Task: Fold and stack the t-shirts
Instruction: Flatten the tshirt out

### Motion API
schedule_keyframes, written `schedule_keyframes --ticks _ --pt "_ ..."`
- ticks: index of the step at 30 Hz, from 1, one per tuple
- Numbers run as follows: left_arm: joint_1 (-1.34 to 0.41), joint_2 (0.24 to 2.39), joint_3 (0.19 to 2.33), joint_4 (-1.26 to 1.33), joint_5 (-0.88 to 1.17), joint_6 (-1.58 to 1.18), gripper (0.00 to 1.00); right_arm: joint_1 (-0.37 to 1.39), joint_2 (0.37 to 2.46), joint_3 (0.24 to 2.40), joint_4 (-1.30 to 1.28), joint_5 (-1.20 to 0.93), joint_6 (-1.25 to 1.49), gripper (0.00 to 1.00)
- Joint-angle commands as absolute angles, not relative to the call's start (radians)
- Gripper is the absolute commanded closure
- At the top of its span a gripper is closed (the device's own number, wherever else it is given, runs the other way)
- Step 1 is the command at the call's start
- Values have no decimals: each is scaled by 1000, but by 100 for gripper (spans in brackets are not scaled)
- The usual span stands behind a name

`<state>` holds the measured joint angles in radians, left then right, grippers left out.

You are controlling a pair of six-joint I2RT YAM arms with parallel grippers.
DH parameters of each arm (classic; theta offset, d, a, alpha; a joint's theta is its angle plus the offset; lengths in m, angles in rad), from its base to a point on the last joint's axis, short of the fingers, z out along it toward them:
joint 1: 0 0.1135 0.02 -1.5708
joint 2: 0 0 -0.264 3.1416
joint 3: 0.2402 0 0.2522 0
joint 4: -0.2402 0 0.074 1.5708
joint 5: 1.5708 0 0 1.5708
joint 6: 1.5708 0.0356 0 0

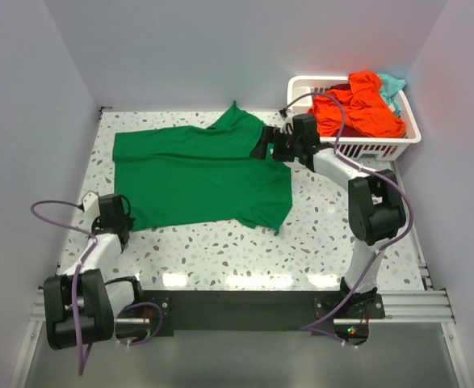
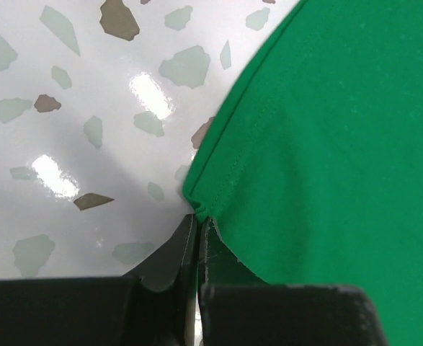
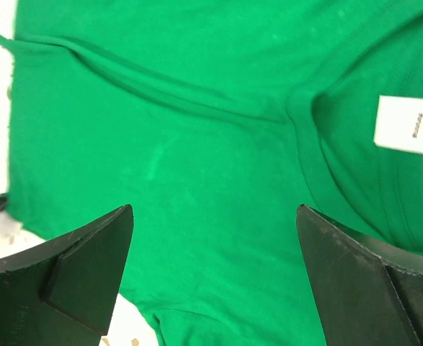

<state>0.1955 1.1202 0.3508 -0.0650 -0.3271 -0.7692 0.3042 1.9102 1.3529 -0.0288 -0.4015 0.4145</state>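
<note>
Your left gripper (image 2: 197, 225) is pinched shut on the hem corner of the green t-shirt (image 1: 196, 174), spread flat on the table (image 1: 220, 255); open surface left and nearside. Your right gripper (image 3: 215, 245) hangs wide apart by the neck label (image 3: 406, 122).

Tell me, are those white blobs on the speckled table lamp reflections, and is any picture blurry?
Yes, likely glare: top external shows pale patches along the near edge of the table; left wrist shows two bright spots beside the green t-shirt, with the left claw dark in the foreground; right wrist has even light, though the white neck label looks washed out.
</note>
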Motion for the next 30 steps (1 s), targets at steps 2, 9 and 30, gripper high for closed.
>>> schedule_keyframes --ticks 2,9,30 --pt "199 1006 324 -15 -308 -709 100 357 1818 1316 -89 -289 387 2" --pt "199 873 272 77 -321 -712 100 515 1694 1183 -124 -89 399 2" --pt "106 815 181 218 -314 -723 100 861 1203 761 -543 499 664 5"
